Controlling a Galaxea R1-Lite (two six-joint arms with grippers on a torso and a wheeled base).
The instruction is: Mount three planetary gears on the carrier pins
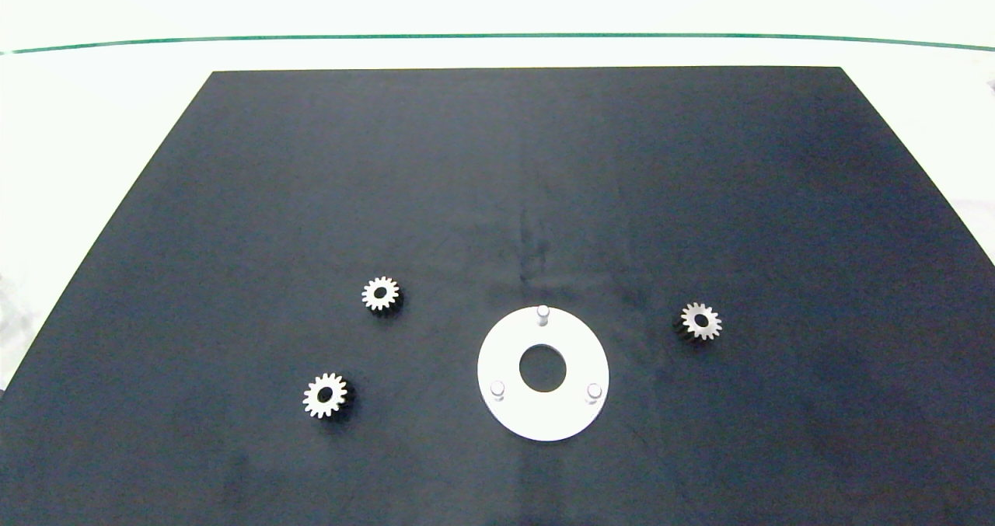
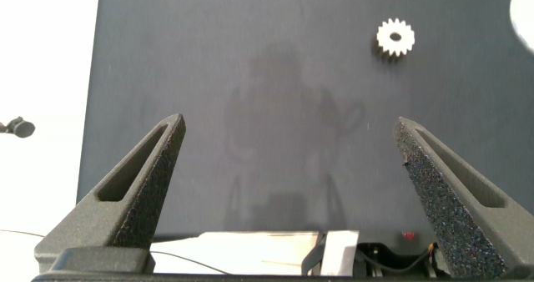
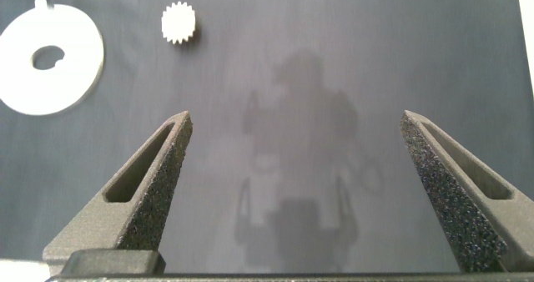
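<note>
Three planetary gears [image 1: 381, 294] — apparently uninstalled

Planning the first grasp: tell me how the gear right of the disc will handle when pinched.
The gear right of the disc looks like solid metal, so probably stiff and heavy for its size. It lies flat on the dark mat, so rolling seems unlikely. Its toothed rim may slip between the fingers.

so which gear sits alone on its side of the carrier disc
The gear right of the carrier disc is alone; the other two gears both lie to the disc's left.
</note>
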